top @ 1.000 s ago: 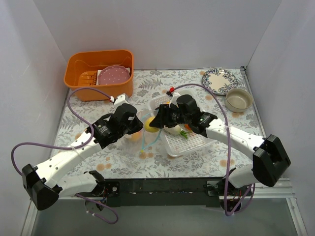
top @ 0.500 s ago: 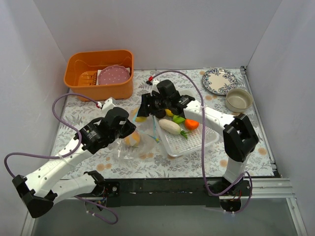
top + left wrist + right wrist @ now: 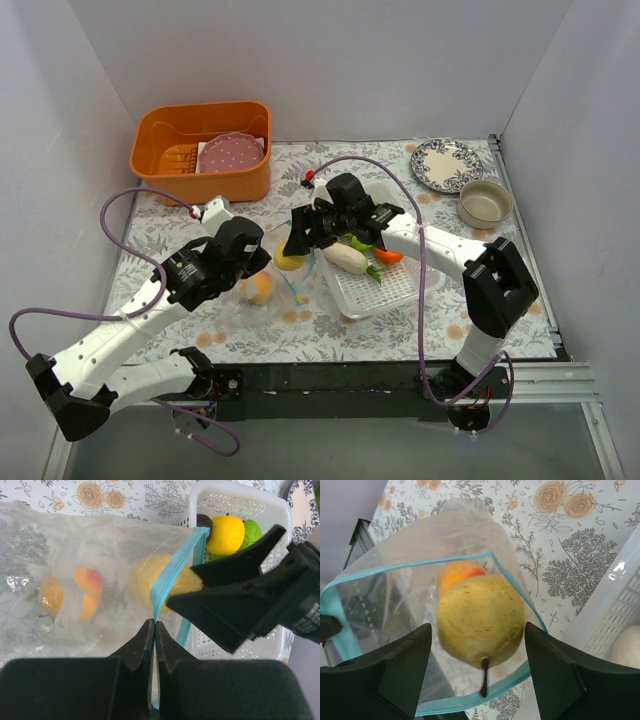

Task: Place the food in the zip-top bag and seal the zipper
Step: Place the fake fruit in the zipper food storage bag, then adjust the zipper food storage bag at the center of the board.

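The clear zip-top bag [image 3: 262, 300] lies left of the white mesh basket [image 3: 392, 290]. My left gripper [image 3: 264, 266] is shut on the teal zipper strip [image 3: 165, 580] and holds the mouth up; it also shows in the left wrist view [image 3: 154, 623]. An orange piece [image 3: 75, 592] lies inside the bag. My right gripper [image 3: 297, 242] is open at the bag mouth. A yellow pear [image 3: 480, 617] sits just past its fingertips [image 3: 415, 650], inside the teal rim and slightly blurred. The basket holds a white oblong piece [image 3: 345, 258], orange, green and yellow pieces [image 3: 227, 532], and a dark ball [image 3: 204, 522].
An orange bin [image 3: 160, 175] with a pink plate [image 3: 232, 153] stands at the back left. A patterned plate [image 3: 445, 163] and a beige bowl [image 3: 485, 203] sit at the back right. Purple cables arc above both arms.
My right gripper carried the yellow pear from beside the basket down into the bag mouth. My left gripper kept its hold on the zipper strip, shifting slightly.
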Robot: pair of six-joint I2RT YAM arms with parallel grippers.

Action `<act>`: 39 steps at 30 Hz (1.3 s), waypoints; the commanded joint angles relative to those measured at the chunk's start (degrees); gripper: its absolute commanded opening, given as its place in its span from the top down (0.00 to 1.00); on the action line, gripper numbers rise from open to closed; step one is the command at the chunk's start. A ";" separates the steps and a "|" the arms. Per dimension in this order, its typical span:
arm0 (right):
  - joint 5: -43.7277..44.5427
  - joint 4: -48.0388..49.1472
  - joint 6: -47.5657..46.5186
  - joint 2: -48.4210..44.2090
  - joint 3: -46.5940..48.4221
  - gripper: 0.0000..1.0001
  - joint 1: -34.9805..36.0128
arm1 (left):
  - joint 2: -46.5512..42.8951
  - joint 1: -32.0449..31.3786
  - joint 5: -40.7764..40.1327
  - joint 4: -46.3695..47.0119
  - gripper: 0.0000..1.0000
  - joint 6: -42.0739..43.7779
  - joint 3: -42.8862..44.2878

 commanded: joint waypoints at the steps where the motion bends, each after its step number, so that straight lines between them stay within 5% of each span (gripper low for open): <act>1: -2.34 3.09 -0.47 -7.19 -2.55 0.16 -0.10 | 1.29 -0.10 -2.77 0.57 1.00 1.12 2.44; 6: 0.12 2.57 -0.21 -14.21 -4.66 0.12 -0.01 | 2.09 -0.10 -2.51 1.98 1.00 2.00 2.97; 11: 11.81 -2.26 0.67 -20.54 -10.89 0.12 -0.10 | 1.12 -0.10 -2.68 1.45 1.00 2.18 3.67; 19: 10.15 -1.30 3.66 -20.91 -16.36 0.33 -0.19 | -2.30 -0.10 -3.65 -0.39 1.00 1.65 3.85; 26: 8.13 1.15 4.89 -19.59 -16.01 0.35 -0.01 | -3.45 -0.10 -3.92 -0.92 1.00 1.74 3.85; 31: 5.32 1.86 5.50 -16.96 -14.52 0.49 0.07 | -3.45 -0.10 -3.04 -0.04 1.00 2.09 3.76; 32: 4.61 2.03 5.59 -16.52 -14.34 0.56 0.16 | -3.45 -0.10 -3.04 0.39 1.00 2.26 3.67; 33: 3.82 2.04 5.68 -15.81 -13.90 0.74 0.25 | -3.28 -0.10 -3.04 0.31 1.00 2.44 3.76; 36: 3.38 2.04 5.16 -15.81 -11.88 0.96 1.13 | -3.27 -0.10 -3.83 -0.48 1.00 2.62 4.64; 39: 0.93 2.39 4.37 -15.98 -7.75 0.99 1.74 | -3.36 -0.10 -6.98 -2.06 1.00 4.98 7.79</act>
